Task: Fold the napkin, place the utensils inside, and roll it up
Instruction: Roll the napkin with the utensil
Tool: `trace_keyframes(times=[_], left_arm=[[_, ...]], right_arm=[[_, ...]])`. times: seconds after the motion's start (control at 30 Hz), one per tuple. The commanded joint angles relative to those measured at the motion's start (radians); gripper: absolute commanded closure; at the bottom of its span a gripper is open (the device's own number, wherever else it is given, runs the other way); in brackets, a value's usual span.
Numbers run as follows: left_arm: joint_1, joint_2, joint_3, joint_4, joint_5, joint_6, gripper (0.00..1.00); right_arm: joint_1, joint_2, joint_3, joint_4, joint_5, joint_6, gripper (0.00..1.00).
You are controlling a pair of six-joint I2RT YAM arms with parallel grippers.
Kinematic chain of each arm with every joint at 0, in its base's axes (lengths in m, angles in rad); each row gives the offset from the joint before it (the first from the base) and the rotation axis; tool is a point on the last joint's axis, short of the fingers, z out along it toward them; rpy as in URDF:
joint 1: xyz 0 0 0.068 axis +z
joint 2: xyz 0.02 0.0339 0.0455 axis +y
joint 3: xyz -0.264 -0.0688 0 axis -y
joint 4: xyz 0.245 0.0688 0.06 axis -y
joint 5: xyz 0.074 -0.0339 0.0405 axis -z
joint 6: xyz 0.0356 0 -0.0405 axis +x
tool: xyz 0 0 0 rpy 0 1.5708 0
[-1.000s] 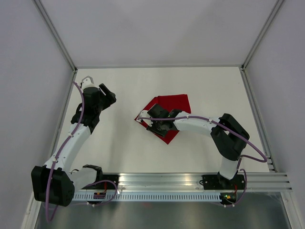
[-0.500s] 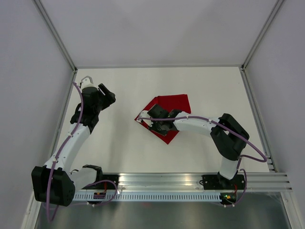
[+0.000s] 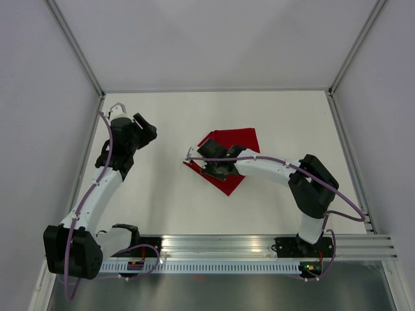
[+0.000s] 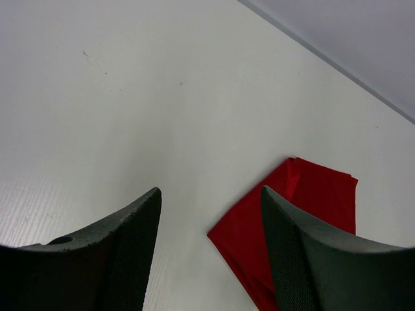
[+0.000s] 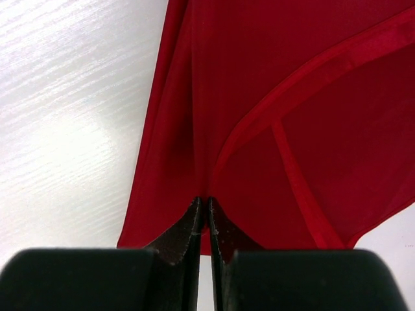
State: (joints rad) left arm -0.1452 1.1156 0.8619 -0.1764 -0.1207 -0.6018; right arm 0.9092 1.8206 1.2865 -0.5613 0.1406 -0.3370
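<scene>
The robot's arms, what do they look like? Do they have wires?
Both are white tubes with chunky black joints. A thin purple cable runs along the left arm and the right arm. The fingers are dark grey, with bumpy dotted insides.

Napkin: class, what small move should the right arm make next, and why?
Probably lift slightly and draw the pinched edge across to start the fold: the right end effector is closed on the napkin, whose rest lies on the table.
</scene>
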Motion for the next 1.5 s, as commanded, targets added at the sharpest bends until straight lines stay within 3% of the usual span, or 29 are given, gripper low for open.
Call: trace_keyframes(times=[0.0,1.0,1.07,1.27,1.47], left_arm=[[0.009,0.007,0.025,0.031,0.033,0.007,0.33],[0.038,0.023,0.014,0.043,0.072,0.022,0.33],[0.039,0.023,0.015,0.043,0.072,0.025,0.33],[0.045,0.023,0.017,0.049,0.082,0.039,0.31],[0.061,0.024,0.028,0.054,0.098,0.039,0.30]], right_arm=[[0.014,-0.026,0.027,-0.064,0.076,-0.004,0.88],[0.083,0.011,-0.092,-0.071,0.073,0.027,0.88],[0.083,0.011,-0.093,-0.071,0.073,0.030,0.85],[0.083,-0.010,-0.081,-0.088,0.059,0.038,0.64],[0.083,-0.078,-0.046,-0.106,0.054,0.053,0.60]])
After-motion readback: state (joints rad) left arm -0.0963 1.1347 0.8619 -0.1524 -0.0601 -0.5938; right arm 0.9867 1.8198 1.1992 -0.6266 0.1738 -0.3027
